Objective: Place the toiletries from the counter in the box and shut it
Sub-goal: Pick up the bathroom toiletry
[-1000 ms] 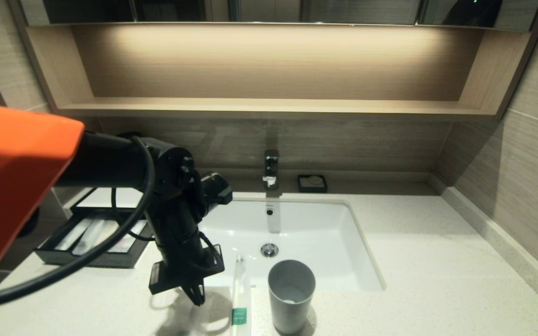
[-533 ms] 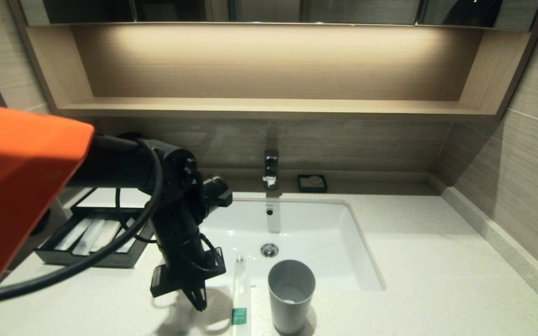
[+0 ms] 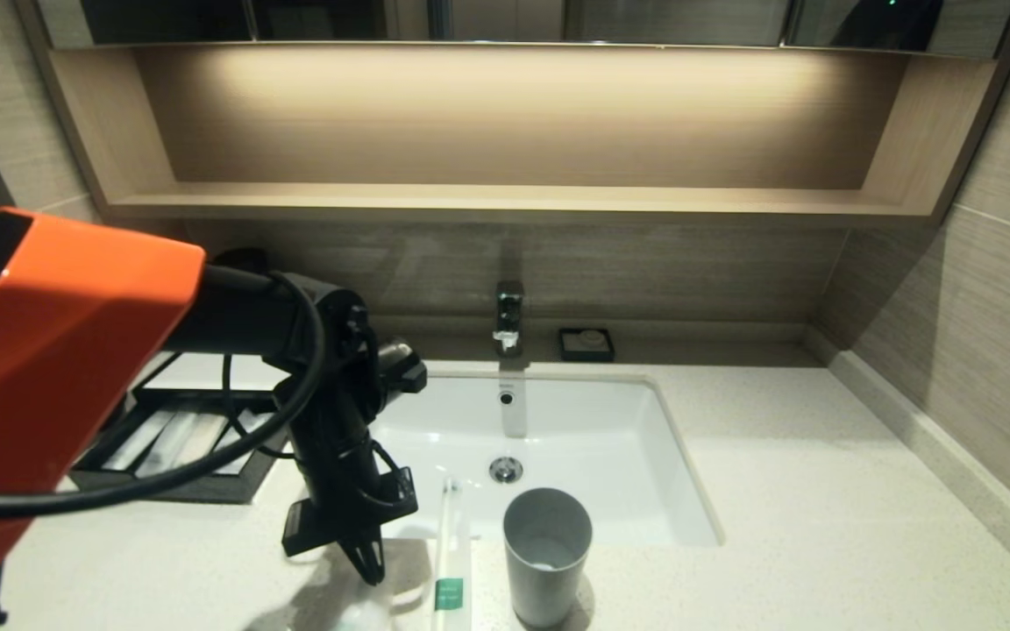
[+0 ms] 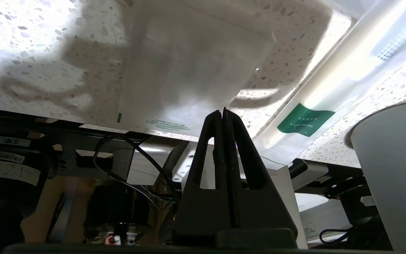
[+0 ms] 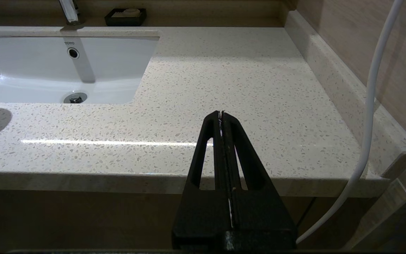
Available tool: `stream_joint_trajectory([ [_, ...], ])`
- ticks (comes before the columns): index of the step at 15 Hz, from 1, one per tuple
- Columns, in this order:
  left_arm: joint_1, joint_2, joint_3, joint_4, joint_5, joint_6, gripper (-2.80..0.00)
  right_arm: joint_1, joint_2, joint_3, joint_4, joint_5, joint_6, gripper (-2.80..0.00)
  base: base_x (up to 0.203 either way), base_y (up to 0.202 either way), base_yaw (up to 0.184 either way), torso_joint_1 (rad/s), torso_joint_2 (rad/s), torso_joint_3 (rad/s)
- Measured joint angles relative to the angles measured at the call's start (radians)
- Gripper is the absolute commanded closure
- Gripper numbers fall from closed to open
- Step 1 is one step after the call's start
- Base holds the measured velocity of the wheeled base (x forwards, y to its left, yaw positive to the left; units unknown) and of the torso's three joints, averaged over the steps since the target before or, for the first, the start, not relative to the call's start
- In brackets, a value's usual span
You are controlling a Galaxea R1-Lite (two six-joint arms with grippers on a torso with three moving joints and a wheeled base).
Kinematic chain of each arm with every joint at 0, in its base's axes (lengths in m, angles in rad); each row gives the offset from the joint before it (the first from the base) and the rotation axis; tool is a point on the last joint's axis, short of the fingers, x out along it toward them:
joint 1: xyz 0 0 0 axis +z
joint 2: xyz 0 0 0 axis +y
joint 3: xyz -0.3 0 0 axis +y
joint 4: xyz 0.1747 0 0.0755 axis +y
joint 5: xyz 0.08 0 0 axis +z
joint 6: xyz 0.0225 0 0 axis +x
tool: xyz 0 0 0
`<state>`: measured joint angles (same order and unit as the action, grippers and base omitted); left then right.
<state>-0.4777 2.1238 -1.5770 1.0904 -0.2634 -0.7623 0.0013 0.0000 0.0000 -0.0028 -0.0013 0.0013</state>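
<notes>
- Head view: since a second ago my left arm has sunk a little, and the left gripper (image 3: pixel 371 565) now hangs over the near edge of the table (image 3: pixel 821 526), just beside the wrapped stick (image 3: pixel 450 561). The box (image 3: pixel 172 438) has its drawer open, with items already inside, so I judge the pick-ups are nearly finished.
- Left wrist view: the left gripper (image 4: pixel 223 113) is clenched and holds nothing; its tip is over the edge of the plastic packet (image 4: pixel 189 70).
- Right wrist view: the right gripper (image 5: pixel 221 114) is clenched, empty, parked beside the table.
</notes>
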Motion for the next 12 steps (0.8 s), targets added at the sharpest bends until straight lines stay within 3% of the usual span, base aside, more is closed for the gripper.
stream_joint_trajectory([
  [6,0.006,-0.002,0.007,0.019,0.002,0.012,0.0,0.0,0.0,0.0,0.0,0.0,0.0,0.0,0.0,0.0,0.0,0.0,0.0,0.0],
  [7,0.012,-0.002,0.008,0.019,0.002,0.023,-2.8,0.0,0.0,0.0,0.0,0.0,0.0,0.0,0.0,0.0,0.0,0.0,0.0,0.0],
  [12,0.029,-0.007,0.013,0.038,0.002,0.069,-2.8,0.0,0.0,0.0,0.0,0.0,0.001,0.0,0.0,0.0,0.0,0.0,0.0,0.0],
])
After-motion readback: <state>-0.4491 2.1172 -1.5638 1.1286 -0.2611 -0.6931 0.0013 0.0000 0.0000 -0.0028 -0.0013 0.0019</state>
